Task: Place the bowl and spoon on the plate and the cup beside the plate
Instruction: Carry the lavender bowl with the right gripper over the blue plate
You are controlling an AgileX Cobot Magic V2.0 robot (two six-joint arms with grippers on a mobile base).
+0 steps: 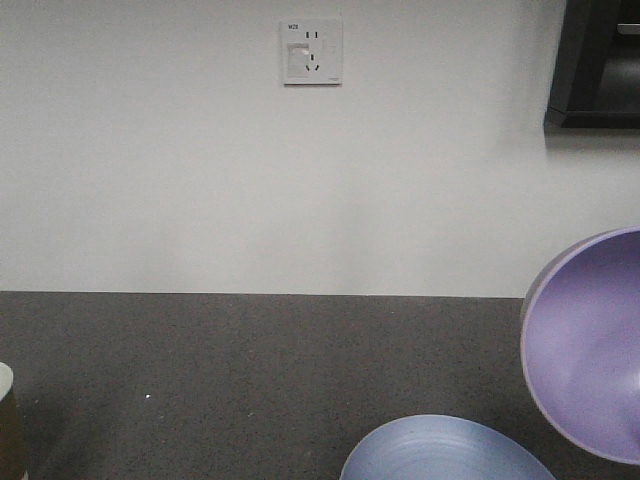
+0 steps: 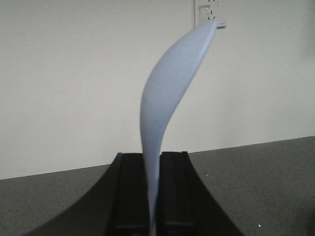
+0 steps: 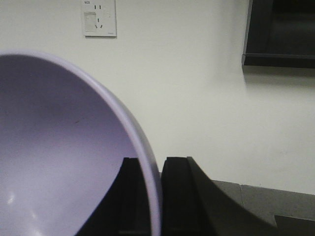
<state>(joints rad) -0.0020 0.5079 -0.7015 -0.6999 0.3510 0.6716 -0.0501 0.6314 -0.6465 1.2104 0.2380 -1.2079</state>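
Spoon [image 2: 167, 98] pinched upright between left jaws (bowl [image 3: 59, 147] rim pinched between right jaws)

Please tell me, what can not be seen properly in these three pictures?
Front view: the cup is cut by the left edge; only a sliver shows.
Front view: the plate is cut by the bottom edge.
Front view: the bowl is cut by the right edge; no claw shows.
Left wrist view: the spoon has its lower end hidden inside the left claw.
Right wrist view: the bowl, in the right claw, blocks whatever lies behind it.
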